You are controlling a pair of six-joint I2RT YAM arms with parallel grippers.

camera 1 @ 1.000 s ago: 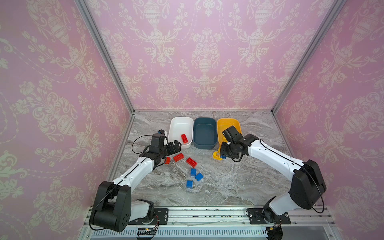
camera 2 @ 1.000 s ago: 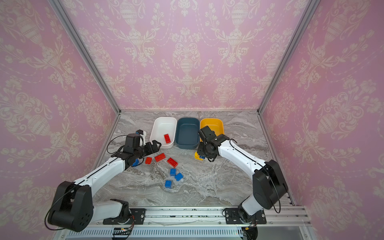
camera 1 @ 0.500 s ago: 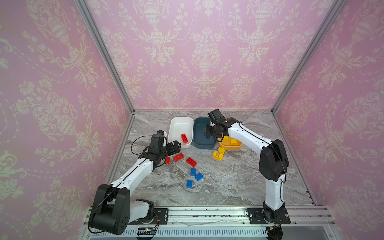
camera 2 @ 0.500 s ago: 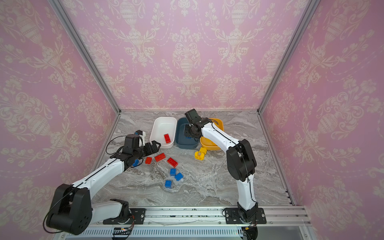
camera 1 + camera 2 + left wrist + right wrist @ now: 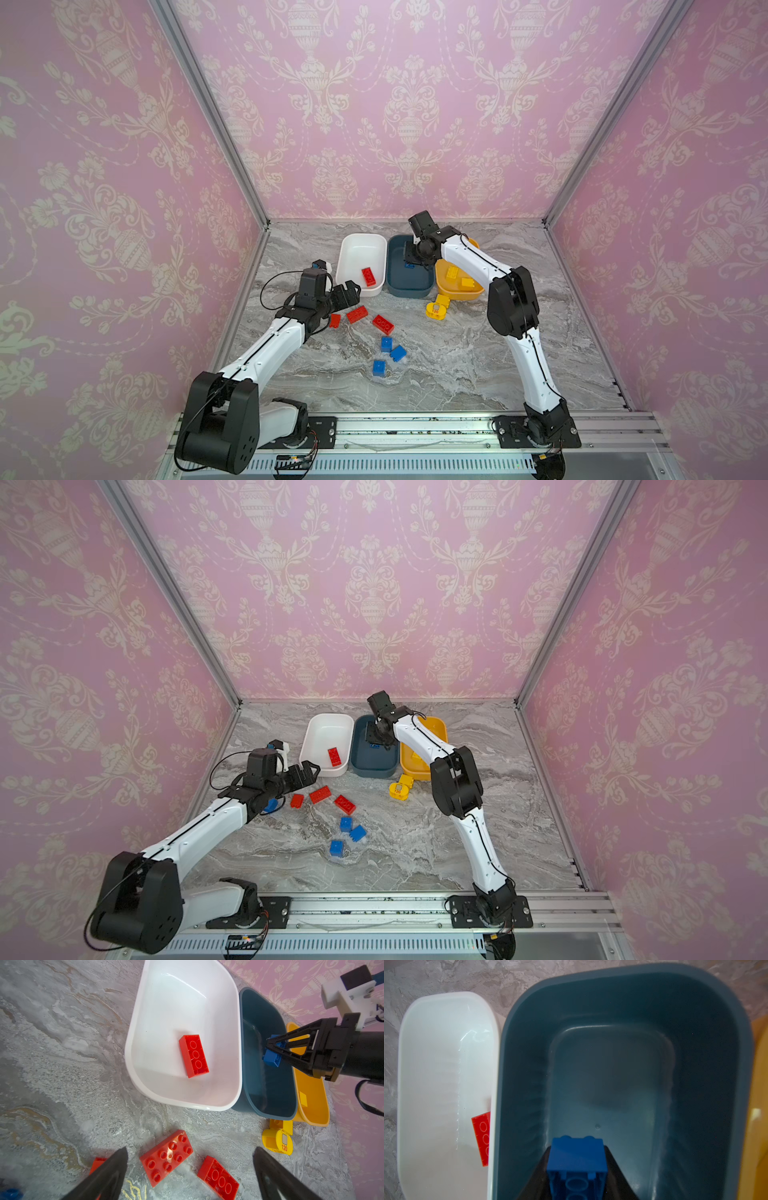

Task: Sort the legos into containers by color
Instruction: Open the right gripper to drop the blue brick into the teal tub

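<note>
Pink patterned walls (image 5: 415, 104) close three sides of the grey marble bench (image 5: 457, 374). The right tool (image 5: 272, 1049) is clamped on a blue brick (image 5: 577, 1157), studs forward, over the teal tub (image 5: 519, 1064). Bare tub floor lies ahead of its tips, and the walls stand clear on both flanks. A white tub (image 5: 353, 249) sits tight against one side of the teal rim and a yellow tub (image 5: 457, 296) against the other.

The left tool (image 5: 190, 1148) is spread wide and holds nothing. In its wrist view a studded red brick (image 5: 166, 1157) shows in the gap between its fingers, with an upturned red brick (image 5: 218, 1178) beside that. The white tub's near edge is just ahead of it. Three blue bricks (image 5: 386, 345) lie back off to its side, with open bench beyond them.
</note>
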